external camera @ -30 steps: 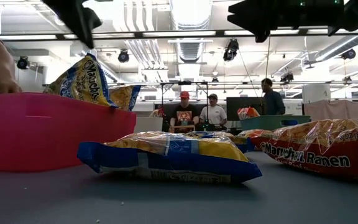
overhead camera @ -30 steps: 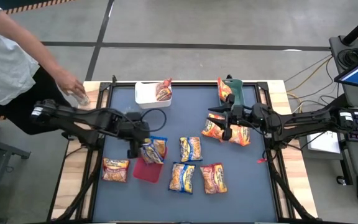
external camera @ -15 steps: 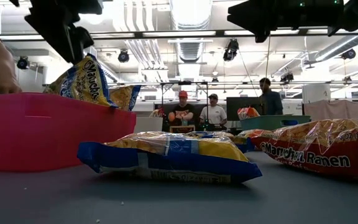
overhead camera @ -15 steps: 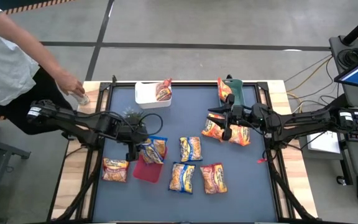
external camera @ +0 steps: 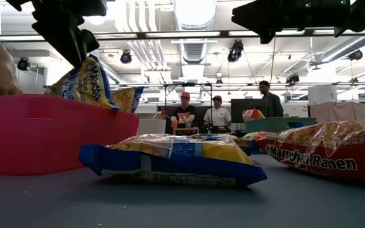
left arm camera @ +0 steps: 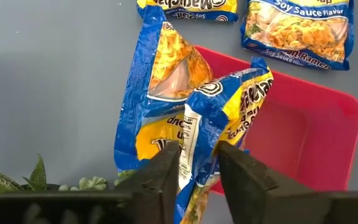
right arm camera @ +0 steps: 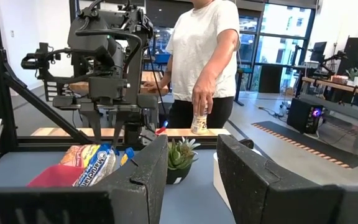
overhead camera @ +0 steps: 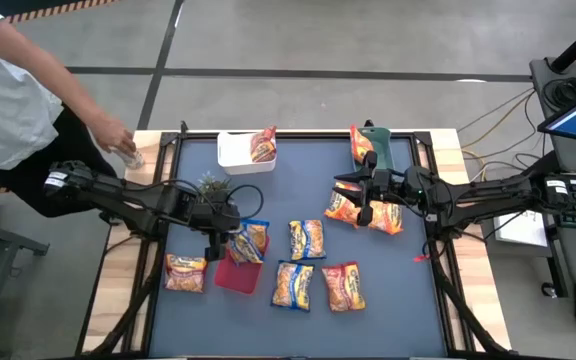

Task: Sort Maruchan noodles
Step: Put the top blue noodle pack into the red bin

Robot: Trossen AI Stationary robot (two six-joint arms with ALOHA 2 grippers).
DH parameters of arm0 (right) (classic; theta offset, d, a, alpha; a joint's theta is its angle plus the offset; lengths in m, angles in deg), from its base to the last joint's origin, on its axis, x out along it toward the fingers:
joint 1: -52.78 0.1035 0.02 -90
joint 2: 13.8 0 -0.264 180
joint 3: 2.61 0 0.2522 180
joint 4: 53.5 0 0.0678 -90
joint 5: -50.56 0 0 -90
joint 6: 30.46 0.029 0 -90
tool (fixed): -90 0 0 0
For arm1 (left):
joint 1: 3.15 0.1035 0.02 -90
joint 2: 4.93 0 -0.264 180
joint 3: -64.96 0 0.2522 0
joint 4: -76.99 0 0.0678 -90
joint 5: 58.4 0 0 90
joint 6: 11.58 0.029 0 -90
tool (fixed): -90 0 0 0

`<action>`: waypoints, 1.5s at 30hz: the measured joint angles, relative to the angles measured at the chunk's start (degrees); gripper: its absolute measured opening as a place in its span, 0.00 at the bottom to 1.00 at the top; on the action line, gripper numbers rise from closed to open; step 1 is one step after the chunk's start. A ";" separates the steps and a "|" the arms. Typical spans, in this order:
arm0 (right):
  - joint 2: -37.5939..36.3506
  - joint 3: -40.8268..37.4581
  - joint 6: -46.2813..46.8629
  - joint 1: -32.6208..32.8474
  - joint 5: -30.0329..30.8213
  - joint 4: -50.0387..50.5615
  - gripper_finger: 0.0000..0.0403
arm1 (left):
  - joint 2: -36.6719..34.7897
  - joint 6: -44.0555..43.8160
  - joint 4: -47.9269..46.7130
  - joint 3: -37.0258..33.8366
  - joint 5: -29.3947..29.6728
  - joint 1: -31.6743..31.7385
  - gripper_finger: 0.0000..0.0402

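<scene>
Two blue-trimmed noodle packets [overhead camera: 248, 240] lean on the near-left red tray [overhead camera: 236, 275]. The crumpled upper packet [left arm camera: 229, 106] stands slanted, its lower part in the tray. My left gripper [left arm camera: 199, 163] points down and is closing on that packet; the low view shows the gripper [external camera: 80, 56] at its top. My right gripper [right arm camera: 191, 146] hangs open and level above orange packets [overhead camera: 386, 218] at mid-right, with nothing between its fingers. More packets [overhead camera: 308, 238] lie flat on the blue mat. My left gripper is still closing on the upper end [left arm camera: 197, 146] of the crumpled blue-trimmed packet between its two fingers [left arm camera: 166, 171]. It comes slanting down from above on the table's left side. The packet stands tilted below the fingers, its lower part resting in the red tray and against the other blue packet.
A small green plant [overhead camera: 210, 187] stands just beyond my left gripper. A white bin [overhead camera: 236, 150] holding a packet and a teal tray [overhead camera: 393, 150] sit at the far edge. A person stands at the far left, one hand [overhead camera: 118, 145] over the table's corner.
My left gripper has come down onto the top end of the blue-trimmed packet leaning on the red tray. The packets have kept their places.
</scene>
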 joint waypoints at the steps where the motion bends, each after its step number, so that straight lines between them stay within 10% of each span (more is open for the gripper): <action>1: 0.00 0.00 -0.01 0.00 0.01 0.00 0.32 | 0.00 0.27 0.00 0.00 -0.36 0.01 0.19; 7: 0.00 0.00 0.05 0.00 0.01 0.02 0.31 | 0.00 0.95 0.03 0.00 -1.43 -0.01 0.01; 33: 0.00 -0.02 0.09 0.00 0.03 0.55 0.31 | 0.08 9.31 9.22 0.87 -0.81 -0.15 0.00; 45: 0.00 -0.02 0.13 -0.02 0.03 1.06 0.31 | 15.61 8.07 18.76 -0.06 -4.64 -3.92 0.00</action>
